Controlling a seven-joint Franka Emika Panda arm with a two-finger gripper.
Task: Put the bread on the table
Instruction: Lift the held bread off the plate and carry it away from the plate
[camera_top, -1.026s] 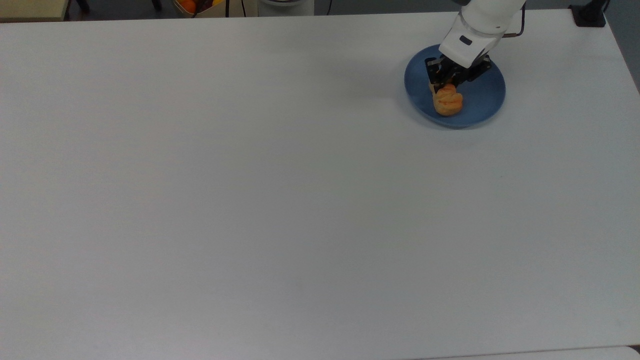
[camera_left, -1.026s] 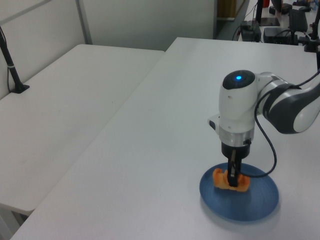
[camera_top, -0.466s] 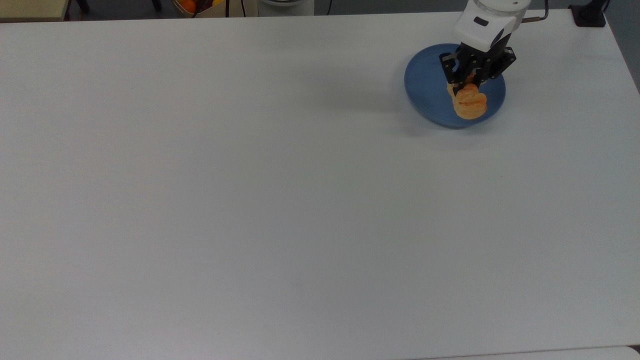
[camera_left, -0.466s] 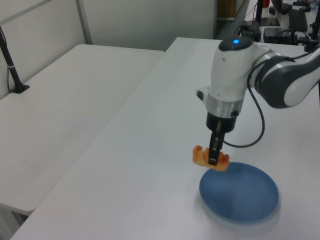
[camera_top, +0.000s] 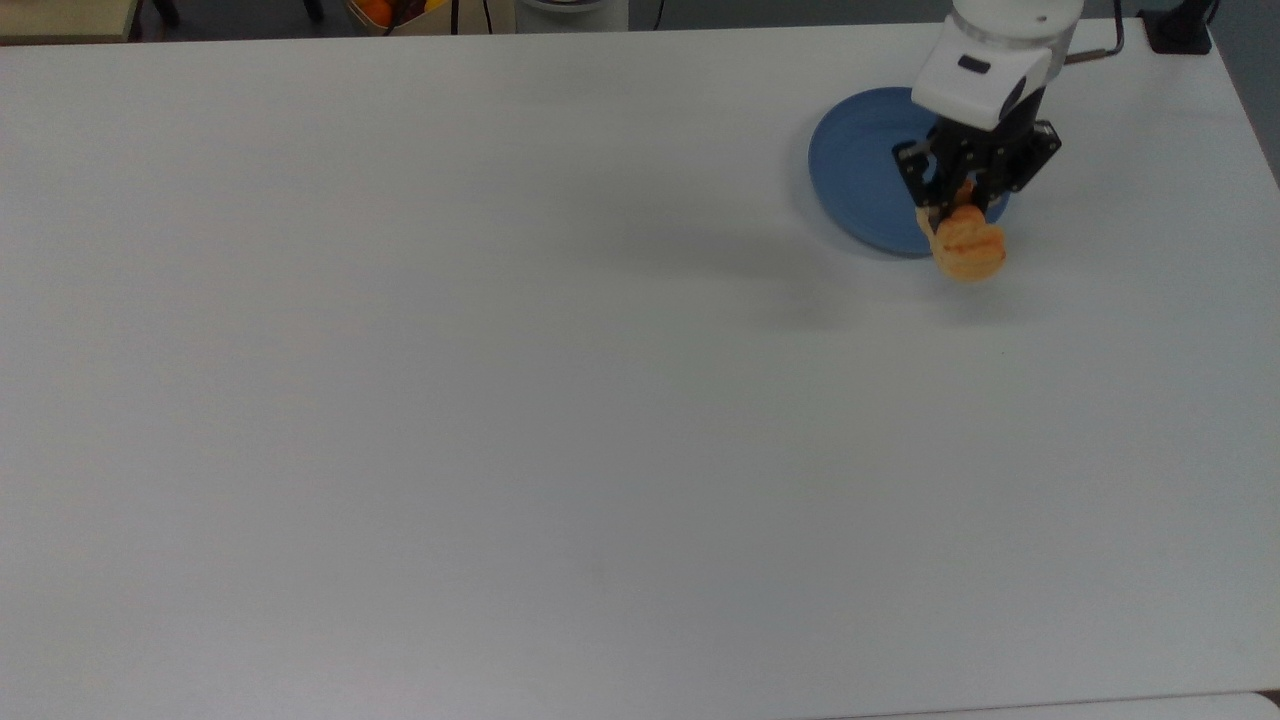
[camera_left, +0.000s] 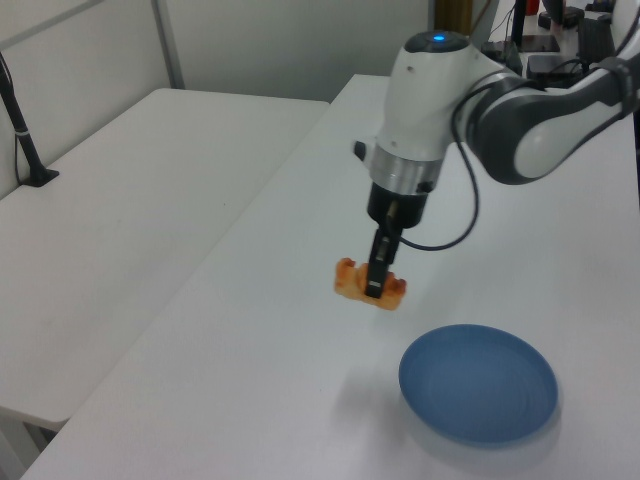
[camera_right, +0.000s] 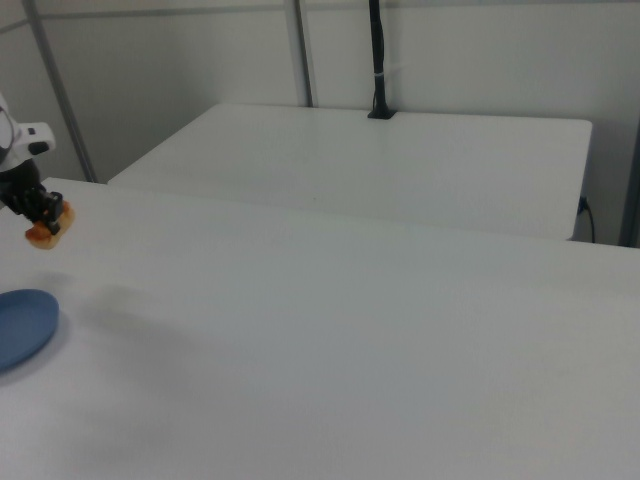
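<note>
Bread (camera_left: 369, 284): clamped crosswise between the two dark fingers, lifted clear of the table, both lumpy orange ends sticking out past the fingers in the left view.
Jaws: closed onto the bread's middle, narrow gap filled by the loaf.
Gripper (camera_left: 379, 280): pointed straight down from the white wrist, a black cable looping off beside it in the left view.
Gripper from above (camera_top: 958, 222): black finger mount seen beneath the white wrist block, bread (camera_top: 967, 252) poking out toward the top view's bottom edge.
Blue plate (camera_left: 478, 384): bare, resting flat on the table, below and toward the left view's right of the held loaf.
Plate from above (camera_top: 858, 165): partly covered by the wrist; loaf overlapping the plate's rim on the side nearest the top view's bottom.
Height: shown plainly by the left view and the right view, hard to judge from the top view.
Right view: bread (camera_right: 47, 229) in the gripper (camera_right: 44, 216) at the right view's left edge, above the plate (camera_right: 22, 325), with a soft shadow on the table just beside the plate.
Table (camera_top: 500, 400): plain white.
Second white table (camera_right: 400, 160): behind, with a black post standing at its far edge.
</note>
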